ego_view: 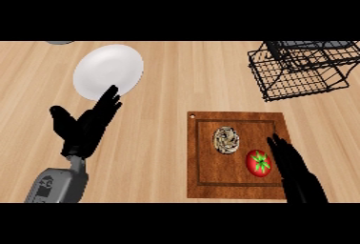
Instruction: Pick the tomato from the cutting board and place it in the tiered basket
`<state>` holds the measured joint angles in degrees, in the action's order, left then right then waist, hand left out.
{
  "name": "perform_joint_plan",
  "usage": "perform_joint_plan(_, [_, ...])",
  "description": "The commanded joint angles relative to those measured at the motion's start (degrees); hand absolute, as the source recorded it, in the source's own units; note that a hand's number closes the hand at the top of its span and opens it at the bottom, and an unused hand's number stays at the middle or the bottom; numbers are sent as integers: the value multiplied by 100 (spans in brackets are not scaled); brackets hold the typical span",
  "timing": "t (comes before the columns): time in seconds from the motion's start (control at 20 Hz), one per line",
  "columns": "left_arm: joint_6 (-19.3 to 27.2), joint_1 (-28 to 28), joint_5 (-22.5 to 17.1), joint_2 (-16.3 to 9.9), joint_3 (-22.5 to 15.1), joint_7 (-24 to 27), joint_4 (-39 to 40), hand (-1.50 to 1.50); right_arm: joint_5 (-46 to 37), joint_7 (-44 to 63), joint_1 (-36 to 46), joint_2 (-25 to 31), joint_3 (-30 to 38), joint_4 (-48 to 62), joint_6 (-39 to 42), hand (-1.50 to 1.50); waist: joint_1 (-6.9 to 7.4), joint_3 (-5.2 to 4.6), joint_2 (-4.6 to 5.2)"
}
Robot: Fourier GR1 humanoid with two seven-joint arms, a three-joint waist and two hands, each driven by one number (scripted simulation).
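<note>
Tomato (259,163) lying on board (237,155), right hand (295,171) beside it, fingers straight, left hand (84,125) held open, basket (306,66) far right.

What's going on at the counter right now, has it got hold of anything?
Nothing is held yet. The robot's right hand lies open, fingers straight, right beside the red tomato with the green stem on the brown wooden cutting board. A round speckled beige item sits on the board too. The black wire tiered basket stands at the far right. The left hand rests open at the left, fingers up, just below the white round plate.
</note>
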<state>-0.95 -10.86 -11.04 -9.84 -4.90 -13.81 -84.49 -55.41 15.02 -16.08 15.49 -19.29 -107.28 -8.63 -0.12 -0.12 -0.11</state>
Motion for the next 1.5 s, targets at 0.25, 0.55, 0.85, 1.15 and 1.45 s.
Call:
perform_joint_plan(0.25, [185, 14, 416, 317, -125, -112, -149, 0, 385, -294, 1017, -254, 702, 1253, 194, -150, 18, 13, 15])
perform_joint_plan(0.55, [-368, -11, 37, 1, 347, -68, 21, 0, 52, -615, 1011, -556, 530, 1816, -263, -150, 17, 13, 17])
perform_joint_plan(0.85, [-129, 78, 343, 308, 80, 32, 15, 0, 439, -1238, 1214, -422, 523, 2061, 129, 150, 23, 14, 21])
perform_joint_plan(1.15, [-24, -180, 425, 378, 179, -42, 169, 0, 8, -1463, 990, -522, 319, 1890, -220, 150, -3, 12, 13])
perform_joint_plan(1.45, [29, 156, 517, 516, -27, -76, -220, 0, 229, -1781, 1131, -735, 473, 1828, -470, 150, 22, 15, 5])
